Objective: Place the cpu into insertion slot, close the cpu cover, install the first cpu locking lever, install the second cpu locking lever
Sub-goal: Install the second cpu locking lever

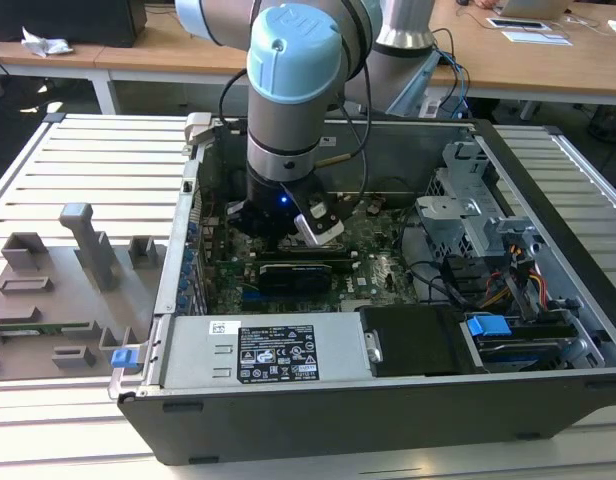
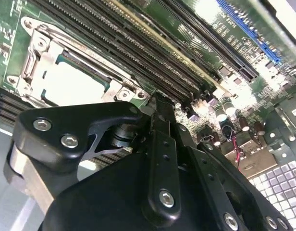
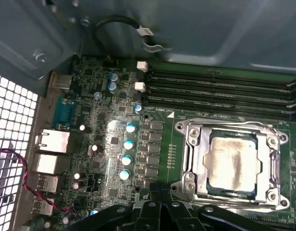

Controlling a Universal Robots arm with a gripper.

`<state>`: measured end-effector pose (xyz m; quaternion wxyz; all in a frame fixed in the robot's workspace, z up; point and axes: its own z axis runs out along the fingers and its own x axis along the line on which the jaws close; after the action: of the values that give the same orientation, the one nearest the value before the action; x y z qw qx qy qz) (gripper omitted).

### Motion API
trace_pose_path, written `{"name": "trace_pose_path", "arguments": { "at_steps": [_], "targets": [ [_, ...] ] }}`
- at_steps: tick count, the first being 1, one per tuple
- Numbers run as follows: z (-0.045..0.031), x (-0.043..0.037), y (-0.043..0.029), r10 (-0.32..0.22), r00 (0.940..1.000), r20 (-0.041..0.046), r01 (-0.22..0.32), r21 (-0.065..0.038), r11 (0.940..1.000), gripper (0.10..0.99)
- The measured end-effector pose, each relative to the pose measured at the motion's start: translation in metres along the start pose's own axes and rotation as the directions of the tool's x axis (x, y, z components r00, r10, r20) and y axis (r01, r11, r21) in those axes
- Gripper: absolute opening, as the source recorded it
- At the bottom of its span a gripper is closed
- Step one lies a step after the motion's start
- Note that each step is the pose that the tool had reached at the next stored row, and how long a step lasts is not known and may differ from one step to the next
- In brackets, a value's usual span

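Observation:
The cpu point(image 3: 233, 163) lies flat in the insertion slot point(image 3: 191, 144), its silver top showing through the window of the cpu cover point(image 3: 229, 126). The cover lies down over the chip, and in the second wrist view the cpu point(image 2: 71, 84) and cover point(image 2: 40, 53) look the same. My gripper point(image 3: 160, 195) is low over the motherboard, just beside a corner of the socket frame, fingers closed together and empty. In the exterior view the gripper point(image 1: 273, 235) hangs inside the open computer case. I cannot make out how the locking levers stand.
Long black memory slots point(image 3: 220, 89) run along one side of the socket. Capacitors point(image 3: 129, 144) and rear ports point(image 3: 52, 142) flank another side. The case wall point(image 3: 210, 29) stands close behind. A power supply point(image 1: 268, 355), drive cage point(image 1: 478, 215) and cables point(image 1: 518, 280) occupy the case.

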<state>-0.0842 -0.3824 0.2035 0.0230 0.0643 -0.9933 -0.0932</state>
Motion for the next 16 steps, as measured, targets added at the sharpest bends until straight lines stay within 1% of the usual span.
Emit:
{"name": "trace_pose_path", "arguments": {
  "at_steps": [2, 5, 9, 12, 13, 14, 15, 16],
  "targets": [
    [0.0002, -0.0011, 0.0007, -0.010, 0.9999, -0.0020, 0.010, -0.002, 0.9999, 0.106],
    [0.0020, -0.0085, 0.0025, -0.035, 0.9994, -0.0053, 0.035, -0.006, 0.9994, 0.106],
    [0.0037, -0.0144, 0.0030, -0.055, 0.9985, -0.0080, 0.054, -0.012, 0.9984, 0.106],
    [0.0034, -0.0163, 0.0027, -0.063, 0.9980, -0.0094, 0.062, -0.013, 0.9980, 0.106],
    [-0.0033, -0.0161, 0.0040, -0.063, 0.9980, -0.0094, 0.063, -0.014, 0.9979, 0.106],
    [-0.0120, -0.0158, 0.0058, -0.063, 0.9980, -0.0093, 0.063, -0.014, 0.9979, 0.106],
    [-0.0173, -0.0159, 0.0072, -0.063, 0.9980, -0.0095, 0.063, -0.013, 0.9979, 0.106],
    [-0.0174, -0.0171, 0.0089, -0.062, 0.9980, -0.0121, 0.062, -0.004, 0.9981, 0.106]
  ]
}}
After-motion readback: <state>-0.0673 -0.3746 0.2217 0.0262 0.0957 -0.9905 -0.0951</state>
